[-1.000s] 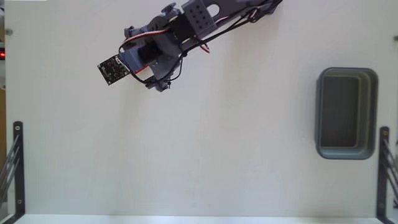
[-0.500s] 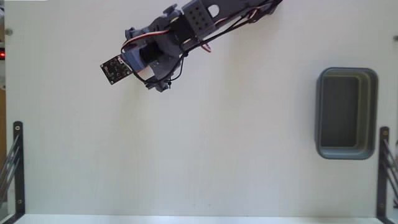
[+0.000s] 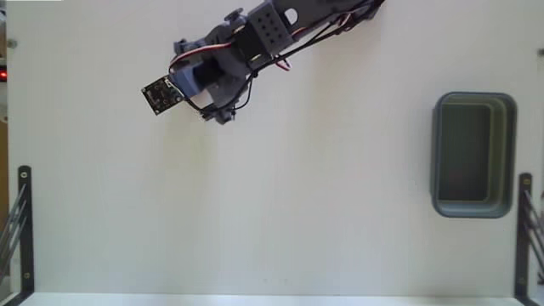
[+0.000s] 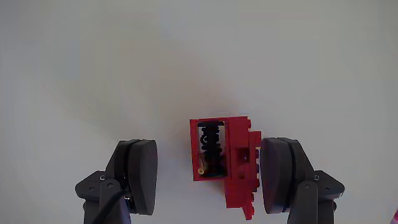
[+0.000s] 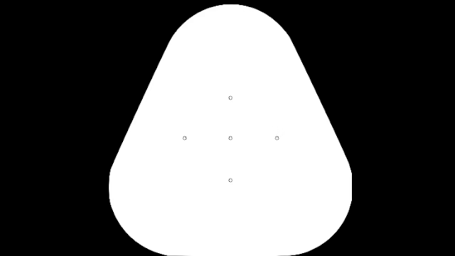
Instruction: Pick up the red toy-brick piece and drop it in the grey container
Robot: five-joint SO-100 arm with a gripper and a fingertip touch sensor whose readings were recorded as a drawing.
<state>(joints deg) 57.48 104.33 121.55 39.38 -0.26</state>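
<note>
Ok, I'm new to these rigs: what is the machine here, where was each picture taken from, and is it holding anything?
The machine is a small robot arm reaching over a white table. The fixed view looks straight down on the table; the arm enters from the top, and the grey container sits at the right edge, seemingly empty. The wrist view comes from a camera on the arm, looking down past its gripper. There the two dark fingers stand apart, with the red toy-brick piece lying on the table between them, close against the right finger in that view. The gripper is open, so nothing is held yet. The fixed view does not show the brick, since the arm covers it.
</note>
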